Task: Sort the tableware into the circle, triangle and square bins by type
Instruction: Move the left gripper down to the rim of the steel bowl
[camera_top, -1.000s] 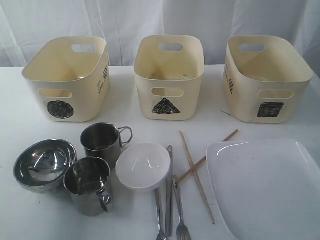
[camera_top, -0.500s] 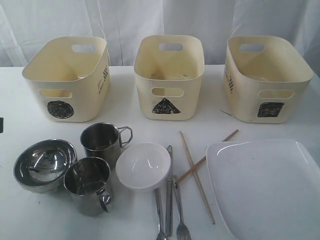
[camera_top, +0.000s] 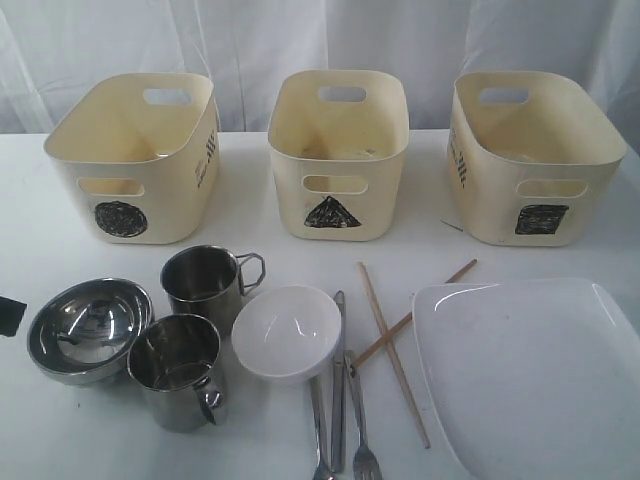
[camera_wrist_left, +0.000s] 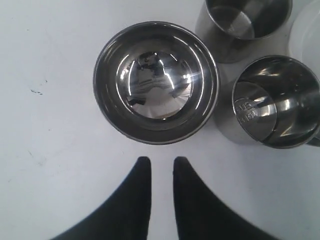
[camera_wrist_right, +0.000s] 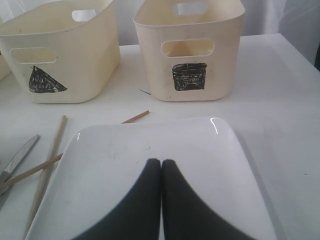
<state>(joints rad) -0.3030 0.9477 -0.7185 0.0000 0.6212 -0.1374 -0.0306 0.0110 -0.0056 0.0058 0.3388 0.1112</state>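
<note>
At the table's (camera_top: 280, 255) left edge, just beside the nested steel bowls (camera_top: 90, 328), the left end effector (camera_wrist_left: 158, 164) now shows as a dark shape in the exterior view; a second ago it was not in that view at all, and half a second ago only a sliver of it showed higher up the same edge. Its fingers (camera_wrist_left: 137, 172) stand slightly apart with a narrow gap, pinching nothing, over bare table near the bowls' rim; the two steel mugs (camera_top: 205, 278) stand just beyond the bowls.

The right end effector (camera_wrist_right: 161, 162) hangs over the large white plate (camera_wrist_right: 120, 150) with its fingers pressed together, empty; the exterior view does not show it.

Nothing of the tableware has shifted; the small white bowl (camera_top: 287, 330) sits between the mugs and the steel cutlery (camera_top: 338, 400); the wooden chopsticks (camera_top: 392, 340) lie crossed between cutlery and plate. All three bins stand in a row behind: circle bin (camera_top: 135, 155), triangle bin (camera_top: 338, 150), square bin (camera_top: 530, 155).
</note>
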